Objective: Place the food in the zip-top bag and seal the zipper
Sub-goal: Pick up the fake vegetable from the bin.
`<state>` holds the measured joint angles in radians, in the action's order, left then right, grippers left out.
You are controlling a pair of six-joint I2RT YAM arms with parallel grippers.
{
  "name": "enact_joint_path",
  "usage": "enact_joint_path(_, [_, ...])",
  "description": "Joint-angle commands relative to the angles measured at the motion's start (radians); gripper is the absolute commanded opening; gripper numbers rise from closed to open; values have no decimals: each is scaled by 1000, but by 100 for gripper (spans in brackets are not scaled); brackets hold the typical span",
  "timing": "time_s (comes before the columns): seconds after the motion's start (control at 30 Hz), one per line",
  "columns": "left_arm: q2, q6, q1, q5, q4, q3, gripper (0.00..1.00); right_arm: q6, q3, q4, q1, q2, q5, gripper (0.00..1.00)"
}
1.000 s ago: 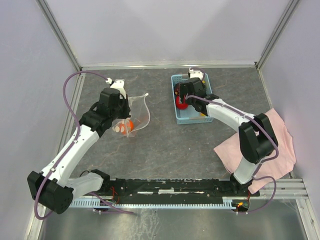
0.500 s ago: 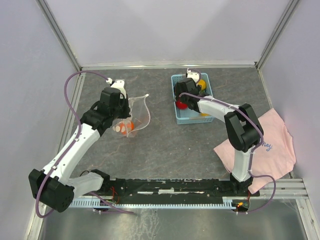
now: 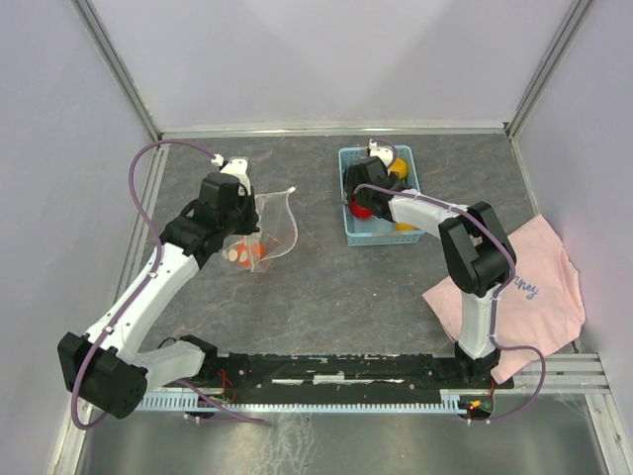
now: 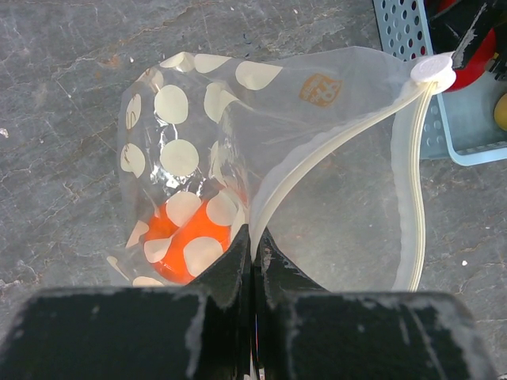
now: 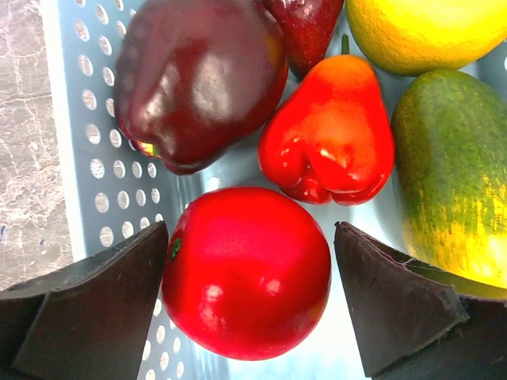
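Note:
The zip-top bag (image 3: pixel 275 224), clear with white dots, stands open at the left with an orange food piece (image 4: pixel 178 237) inside. My left gripper (image 4: pixel 253 237) is shut on the bag's rim at the zipper (image 4: pixel 321 150). My right gripper (image 5: pixel 249 229) is open, low in the light blue basket (image 3: pixel 381 236). Its fingers straddle a round red food piece (image 5: pixel 249 273), with a gap on the right side. Beside it lie a red pepper (image 5: pixel 333 138), a dark purple fruit (image 5: pixel 198 75), a yellow fruit (image 5: pixel 420 32) and a green one (image 5: pixel 455 174).
A pink cloth (image 3: pixel 539 287) lies at the right under the right arm's base. The perforated basket wall (image 5: pixel 87 158) is close to my right gripper's left finger. Bare grey tabletop separates bag and basket.
My right gripper has moved within the basket over the red food piece and its jaws have widened. The right elbow swung left. The left gripper and bag have not moved.

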<state>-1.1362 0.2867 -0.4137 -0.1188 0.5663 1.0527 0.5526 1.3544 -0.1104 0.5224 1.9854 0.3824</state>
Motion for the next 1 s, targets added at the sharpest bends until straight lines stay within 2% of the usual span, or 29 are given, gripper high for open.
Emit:
enact_joint_path(0.0, [-1,23,4,24,-36,15,3,-3,-7,-22,-1,-8,-15,95])
enact_joint_path(0.17, [-2,22,5,23,-36,15,3,-2,-20,-14,-3,-16,-27,95])
enact_joint_path(0.3, [-2,21,6,25,-36,15,3,0,-41,-9,-5,-25,-33,92])
enact_joint_path(0.7, [-2,22,6,38,-36,15,3,-36,-156,17,-3,-175,-37,61])
enact_joint_path(0.97, [-8,20,5,55,-36,15,3,-84,-220,-17,-1,-320,-56,58])
